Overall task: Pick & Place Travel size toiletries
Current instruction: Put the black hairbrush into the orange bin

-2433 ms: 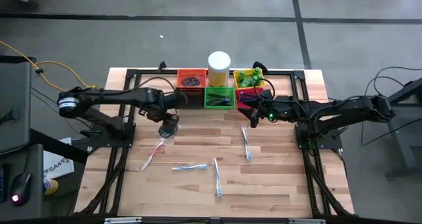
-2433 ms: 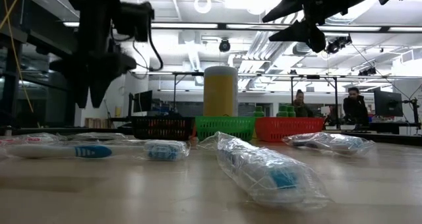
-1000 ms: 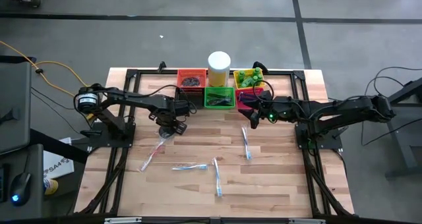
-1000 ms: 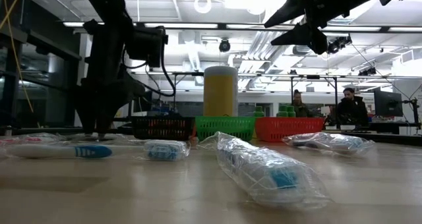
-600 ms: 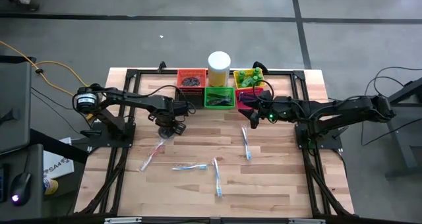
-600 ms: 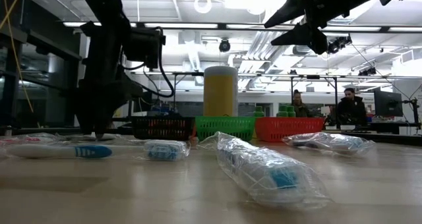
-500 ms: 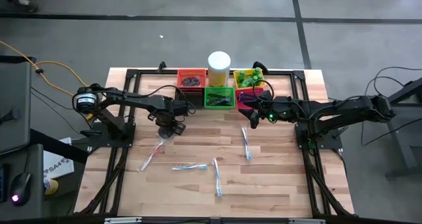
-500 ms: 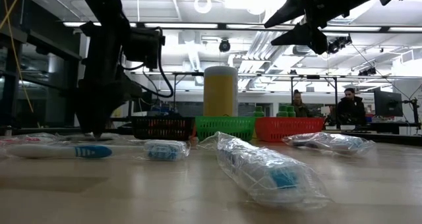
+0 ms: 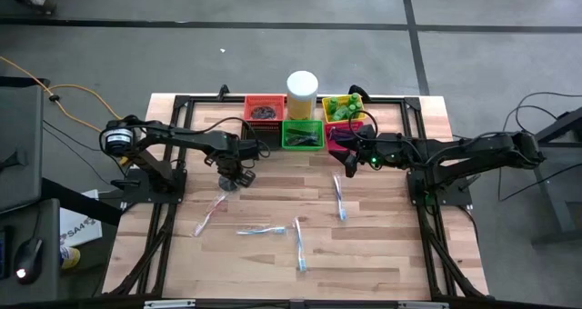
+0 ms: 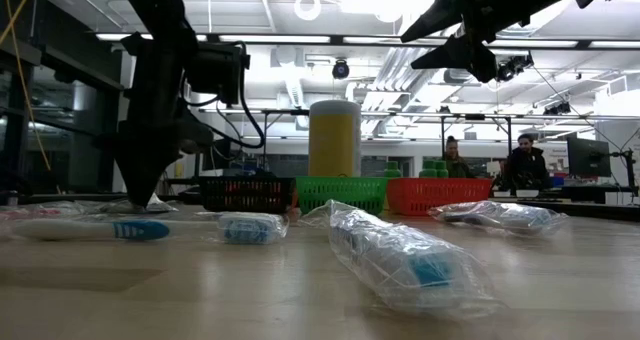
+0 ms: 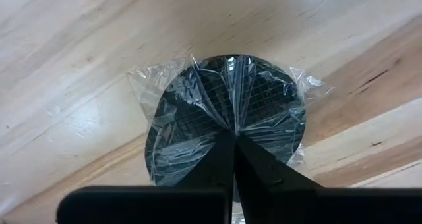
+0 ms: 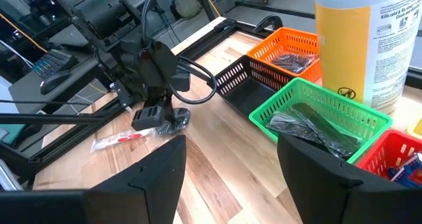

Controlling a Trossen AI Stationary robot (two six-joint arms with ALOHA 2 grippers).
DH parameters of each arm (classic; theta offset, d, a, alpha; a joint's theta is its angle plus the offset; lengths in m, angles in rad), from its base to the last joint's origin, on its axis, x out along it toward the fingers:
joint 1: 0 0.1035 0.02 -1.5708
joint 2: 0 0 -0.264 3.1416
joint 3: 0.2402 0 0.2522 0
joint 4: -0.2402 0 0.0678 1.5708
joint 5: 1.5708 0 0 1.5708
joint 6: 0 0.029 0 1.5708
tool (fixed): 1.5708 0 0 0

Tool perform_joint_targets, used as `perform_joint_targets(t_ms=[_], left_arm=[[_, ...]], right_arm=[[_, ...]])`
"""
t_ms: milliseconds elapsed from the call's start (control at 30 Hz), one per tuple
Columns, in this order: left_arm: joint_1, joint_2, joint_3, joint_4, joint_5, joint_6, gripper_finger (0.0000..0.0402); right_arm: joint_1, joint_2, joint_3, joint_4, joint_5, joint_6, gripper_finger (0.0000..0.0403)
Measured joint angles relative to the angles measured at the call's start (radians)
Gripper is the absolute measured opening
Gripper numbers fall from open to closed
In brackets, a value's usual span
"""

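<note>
A: Your left gripper (image 11: 232,140) is closed completely on the clear wrapper of the dark round item (image 11: 224,118), which lies on the table (image 9: 382,245) just in front of the black basket (image 12: 247,85). The fingers pinch only the film, I think, so lift slowly and straight up; if you swing early, the wrapper can slip out.

B: And the way to the baskets?

A: It is short. The baskets and the tall white cylinder (image 9: 302,89) stand close together, so rise above the rims before you go across. The red and white wrapped toothbrush lies right by the dark round item; the other wrapped toothbrushes (image 9: 299,244) lie well apart from your path. Your right gripper (image 12: 231,161) waits with its fingers wide and holds nothing, near the red basket (image 12: 386,161); keep the left arm on its own side.
</note>
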Motion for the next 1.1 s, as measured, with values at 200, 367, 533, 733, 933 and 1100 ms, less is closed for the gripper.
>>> perform_joint_targets(t_ms=[200,367,533,733,933,1100], left_arm=[[0.000,-0.070,0.034,-0.018,0.018,0.050,0.0001],[0.000,-0.137,0.072,-0.062,0.034,0.075,0.0001],[0.000,-0.201,0.126,-0.087,0.049,0.106,0.0001],[0.000,-0.234,0.236,-0.061,-0.029,0.214,0.0000],[0.041,-0.235,0.327,-0.009,-0.177,0.416,0.0000],[0.150,-0.228,0.353,0.051,-0.214,0.573,0.0000]], right_arm=[[0.000,0.000,0.000,0.000,-0.003,0.000,0.0231],[0.000,0.000,0.000,0.000,-0.003,0.000,0.0231],[0.000,0.000,0.000,0.000,-0.001,0.000,0.0231],[-0.001,0.000,0.000,0.020,0.000,0.000,0.0231],[-0.007,0.000,0.000,0.049,0.000,-0.007,0.0231],[-0.023,0.000,0.000,0.055,0.000,-0.008,0.0231]])
